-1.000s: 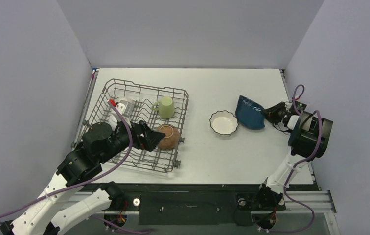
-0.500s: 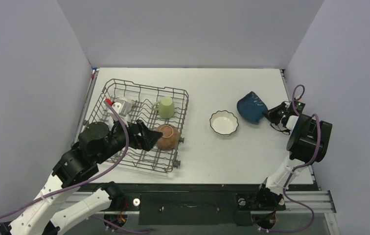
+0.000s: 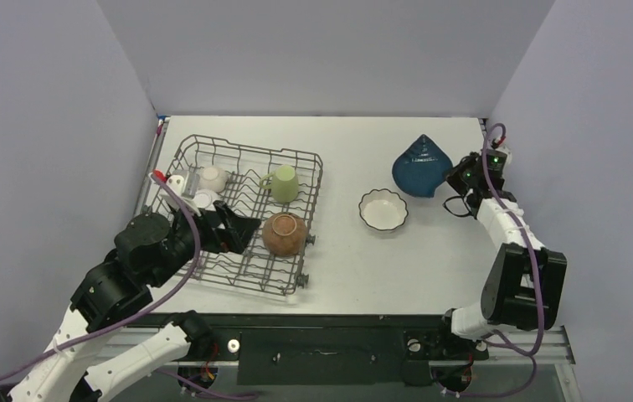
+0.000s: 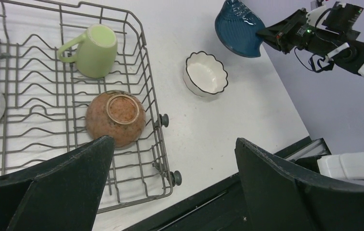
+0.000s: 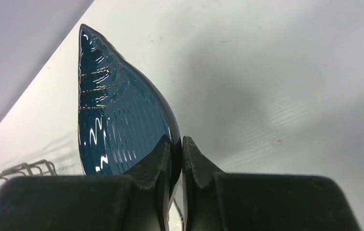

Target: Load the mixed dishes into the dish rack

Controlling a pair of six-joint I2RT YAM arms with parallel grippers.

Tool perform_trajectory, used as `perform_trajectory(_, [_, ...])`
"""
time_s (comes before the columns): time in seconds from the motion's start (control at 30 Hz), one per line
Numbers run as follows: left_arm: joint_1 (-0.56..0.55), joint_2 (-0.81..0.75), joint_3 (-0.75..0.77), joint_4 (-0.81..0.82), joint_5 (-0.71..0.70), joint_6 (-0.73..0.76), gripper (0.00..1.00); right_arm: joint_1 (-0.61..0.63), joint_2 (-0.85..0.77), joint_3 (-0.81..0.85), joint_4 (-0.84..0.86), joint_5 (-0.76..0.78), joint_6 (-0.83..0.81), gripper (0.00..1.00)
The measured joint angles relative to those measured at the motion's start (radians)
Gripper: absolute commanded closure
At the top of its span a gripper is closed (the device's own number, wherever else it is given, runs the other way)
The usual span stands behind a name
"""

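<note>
Right of the grey wire dish rack (image 3: 250, 270), which holds the light green mug (image 3: 280, 183) and brown bowl (image 3: 285, 233), your right gripper (image 3: 455, 177) pinches the dark blue irregular dish (image 3: 421, 165), the white scalloped bowl (image 3: 383, 209) lies unloaded, and your left gripper (image 3: 242, 228) is spread wide.

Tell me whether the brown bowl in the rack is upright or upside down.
Upside down. The brown bowl shows its foot ring facing up and its rounded outside, with the rim down on the dish rack wires.
</note>
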Motion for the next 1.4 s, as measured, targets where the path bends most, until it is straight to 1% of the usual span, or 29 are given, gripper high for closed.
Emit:
perform_trajectory(0.17, [0.0, -0.055, 0.042, -0.028, -0.084, -0.011, 0.04, 0.156, -0.119, 0.063, -0.118, 0.11, -0.067, 1.0])
perform_trajectory(0.33, [0.0, -0.127, 0.093, -0.034, -0.168, -0.011, 0.04, 0.344, -0.181, 0.179, -0.22, 0.214, -0.149, 1.0])
perform_trajectory(0.4, [0.0, -0.154, 0.108, -0.034, -0.196, -0.01, 0.04, 0.433, -0.191, 0.231, -0.251, 0.26, -0.184, 1.0])
perform_trajectory(0.6, [0.0, -0.22, 0.163, -0.043, -0.269, 0.006, 0.04, 0.765, -0.187, 0.4, -0.334, 0.439, -0.32, 1.0])
perform_trajectory(0.67, [0.0, -0.228, 0.189, -0.045, -0.285, 0.015, 0.04, 0.855, -0.175, 0.451, -0.356, 0.485, -0.36, 1.0])
perform_trajectory(0.8, [0.0, -0.231, 0.227, -0.049, -0.304, 0.023, 0.04, 1.003, -0.1, 0.571, -0.378, 0.594, -0.449, 1.0])
perform_trajectory(0.93, [0.0, -0.236, 0.23, -0.068, -0.31, 0.023, 0.04, 1.115, 0.032, 0.696, -0.385, 0.695, -0.529, 1.0])
perform_trajectory(1.13, [0.0, -0.245, 0.23, -0.092, -0.311, 0.023, 0.04, 1.2, 0.237, 0.85, -0.391, 0.756, -0.623, 1.0])
perform_trajectory(1.4, [0.0, -0.254, 0.23, -0.103, -0.309, 0.022, 0.04, 1.248, 0.446, 0.996, -0.355, 0.784, -0.805, 1.0])
